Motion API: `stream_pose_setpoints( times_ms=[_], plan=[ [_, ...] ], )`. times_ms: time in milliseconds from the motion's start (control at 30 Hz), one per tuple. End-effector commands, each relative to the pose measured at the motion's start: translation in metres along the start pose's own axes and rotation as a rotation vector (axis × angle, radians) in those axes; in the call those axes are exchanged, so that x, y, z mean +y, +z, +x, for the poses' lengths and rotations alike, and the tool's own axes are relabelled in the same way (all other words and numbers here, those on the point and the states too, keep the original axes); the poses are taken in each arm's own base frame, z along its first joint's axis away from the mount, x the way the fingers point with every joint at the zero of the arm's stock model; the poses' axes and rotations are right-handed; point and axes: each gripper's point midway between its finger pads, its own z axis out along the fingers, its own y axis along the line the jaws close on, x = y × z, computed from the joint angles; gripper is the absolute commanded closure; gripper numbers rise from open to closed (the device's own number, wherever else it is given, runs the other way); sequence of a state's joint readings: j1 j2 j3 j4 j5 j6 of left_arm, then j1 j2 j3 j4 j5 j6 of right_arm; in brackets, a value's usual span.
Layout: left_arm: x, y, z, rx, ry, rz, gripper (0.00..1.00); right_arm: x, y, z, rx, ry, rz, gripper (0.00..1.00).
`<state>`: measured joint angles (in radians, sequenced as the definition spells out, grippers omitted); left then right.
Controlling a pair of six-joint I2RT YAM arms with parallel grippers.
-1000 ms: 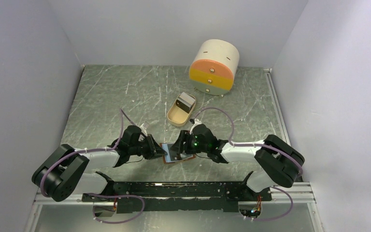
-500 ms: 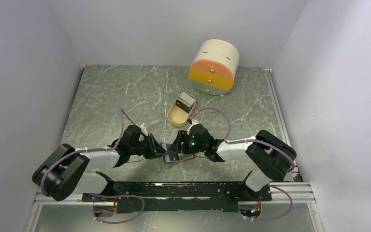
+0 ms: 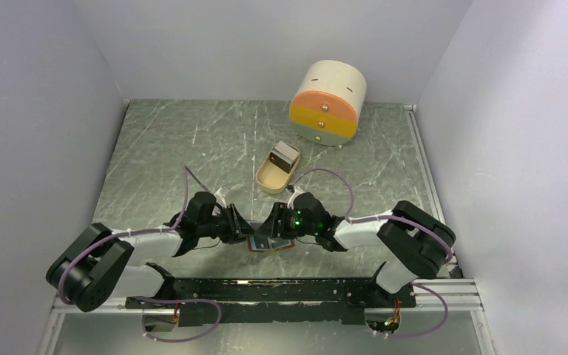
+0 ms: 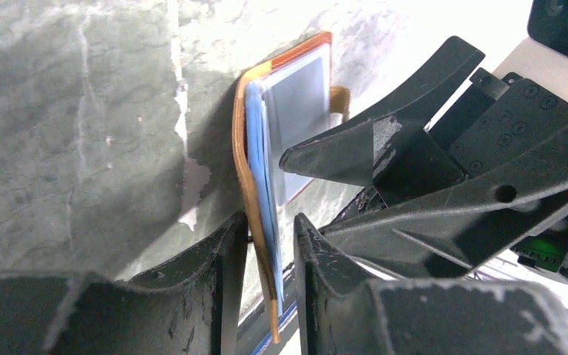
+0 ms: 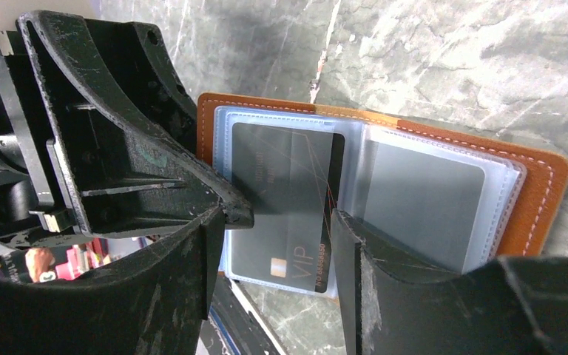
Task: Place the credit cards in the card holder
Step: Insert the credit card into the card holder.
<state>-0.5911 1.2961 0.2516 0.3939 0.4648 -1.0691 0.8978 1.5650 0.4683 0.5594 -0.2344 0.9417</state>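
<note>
Both my arms are bent low over the grey-green marbled table [image 3: 177,148]. They reach in toward each other, so my two pincers meet tip to tip near the front edge.

My left pincer [image 4: 270,220] points at the side of the small tan-brown leather card holder [image 5: 540,192]. Its two fingers [image 4: 218,288] stand close together. The holder's leather edge and its pale blue plastic pockets run between them. I cannot tell if they squeeze that edge or just stand beside it.

My right pincer [image 5: 277,214] hangs over the open holder, whose left flap is tilted up off the table. Its fingers are spread wide, one on each long side of a dark shiny plastic card [image 5: 281,185] marked VIP. That card looks to be in the left clear pocket. I cannot tell if my fingers press it. A grey plastic card [image 5: 421,200] sits in the right pocket.

From above, my pincers hide part of the holder. In the right wrist view, my left pincer's black body covers the holder's left end. A pale grey thing [image 3: 287,154] sits in the beige oval tray [image 3: 265,181], and I cannot make it out.
</note>
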Motion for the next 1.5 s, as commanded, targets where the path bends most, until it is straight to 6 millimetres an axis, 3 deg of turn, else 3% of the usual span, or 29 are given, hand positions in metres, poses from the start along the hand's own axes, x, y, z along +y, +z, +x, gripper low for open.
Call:
stream_pose_setpoints(
  times_ms=[0,200,433,567,733,1267,1400,1467],
  plan=[
    [-0.022,-0.007,-0.006,-0.029,0.059,0.061,0.67,-0.013,-0.013,-0.009,-0.040,-0.046,0.064,0.44],
    [-0.027,-0.011,-0.011,-0.049,0.078,0.053,0.77,-0.024,-0.024,-0.019,-0.066,-0.068,0.090,0.56],
    [-0.029,-0.008,-0.012,-0.035,0.085,0.053,0.84,-0.036,-0.009,-0.011,0.008,-0.095,0.110,0.70],
    [-0.037,-0.010,-0.011,-0.032,0.097,0.087,0.87,-0.043,-0.004,-0.002,0.028,-0.072,0.108,0.71],
    [-0.044,-0.011,-0.012,-0.039,0.120,0.123,0.80,-0.048,-0.001,0.007,0.050,-0.049,0.093,0.72],
    [-0.060,-0.019,-0.014,-0.072,0.159,0.208,0.75,-0.049,-0.001,0.014,0.061,-0.033,0.077,0.72],
    [-0.058,-0.018,-0.014,-0.070,0.156,0.205,0.87,-0.049,-0.002,0.013,0.059,-0.032,0.076,0.72],
    [-0.057,-0.018,-0.013,-0.071,0.152,0.208,0.88,-0.049,-0.002,0.013,0.056,-0.031,0.077,0.72]
  ],
)
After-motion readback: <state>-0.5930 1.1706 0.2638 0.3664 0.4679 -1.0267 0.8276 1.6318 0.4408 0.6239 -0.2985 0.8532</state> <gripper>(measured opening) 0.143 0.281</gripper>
